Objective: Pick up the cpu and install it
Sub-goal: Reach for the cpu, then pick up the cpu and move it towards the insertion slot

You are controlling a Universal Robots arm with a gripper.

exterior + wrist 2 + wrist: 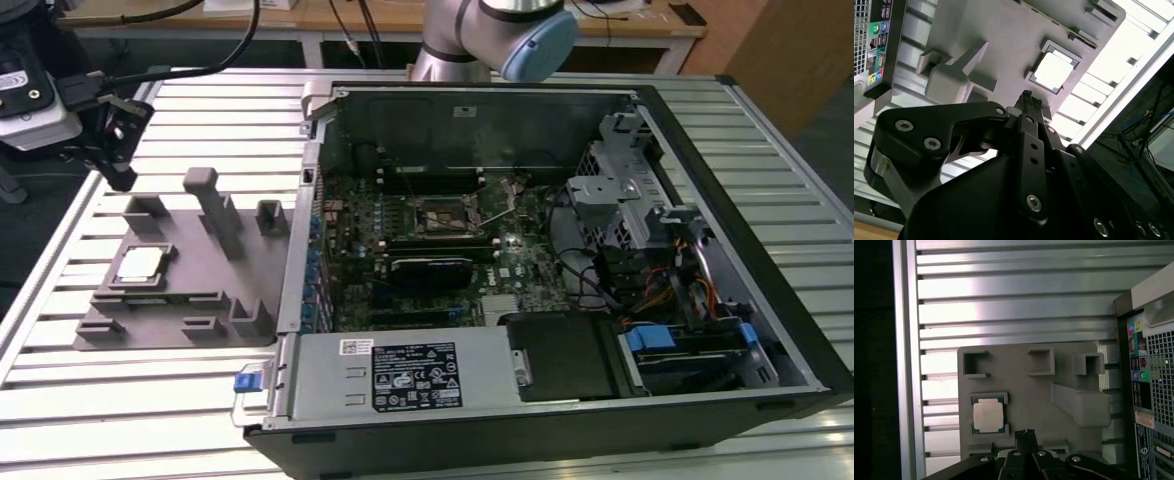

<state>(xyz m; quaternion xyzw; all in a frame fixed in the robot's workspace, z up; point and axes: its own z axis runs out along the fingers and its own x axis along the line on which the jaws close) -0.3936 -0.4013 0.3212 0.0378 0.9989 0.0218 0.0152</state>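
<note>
ribbed metal table (134,420) holds a grey jig (187,305) and an open pc case (747,200). cpu (140,265) lies flat in the jig, left of centre in the exterior view. gripper (120,180) hangs at upper left, clear of it, pinched narrow and empty. approach step, i judge; grasping calls for wider jaws squared over the cpu.
</note>
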